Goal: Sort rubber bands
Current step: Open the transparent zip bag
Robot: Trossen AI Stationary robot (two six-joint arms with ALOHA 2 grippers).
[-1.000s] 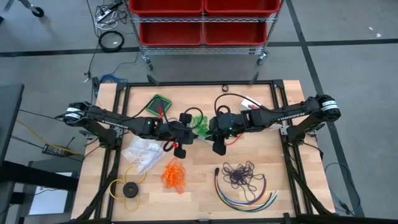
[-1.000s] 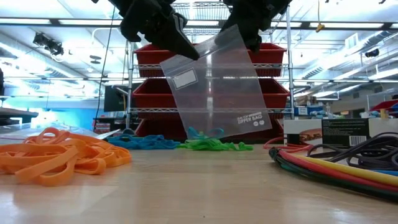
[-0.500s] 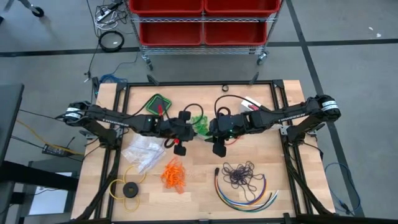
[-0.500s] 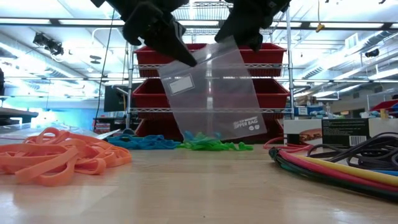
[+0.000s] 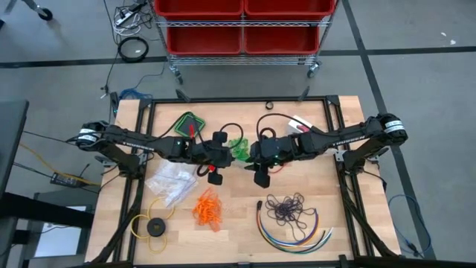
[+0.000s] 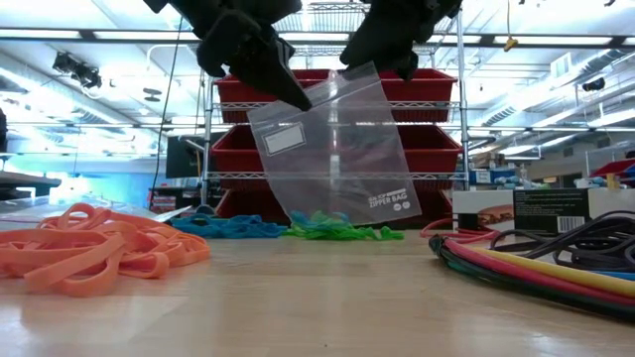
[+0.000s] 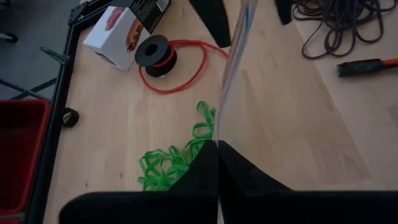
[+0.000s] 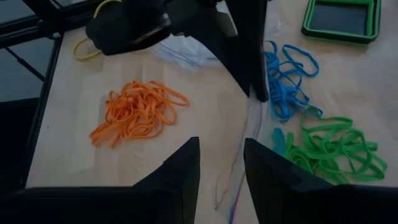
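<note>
Clear plastic bag (image 6: 332, 149) reads "ZIPPER BAG", blank white label.

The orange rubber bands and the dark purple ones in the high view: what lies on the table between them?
In the high view, one end of the long coloured cables lies between the orange rubber bands and the dark purple rubber bands.

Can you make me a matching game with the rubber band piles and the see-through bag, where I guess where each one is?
Things:
1. orange rubber bands
2. green rubber bands
3. dark purple rubber bands
4. clear zipper bag

Places:
A. hanging in the air between both grippers
B. next to the long coloured cables
C. right under the bag
D. near the black disc with the yellow ring

Pairs: 1-D, 2-C, 3-B, 4-A
</note>
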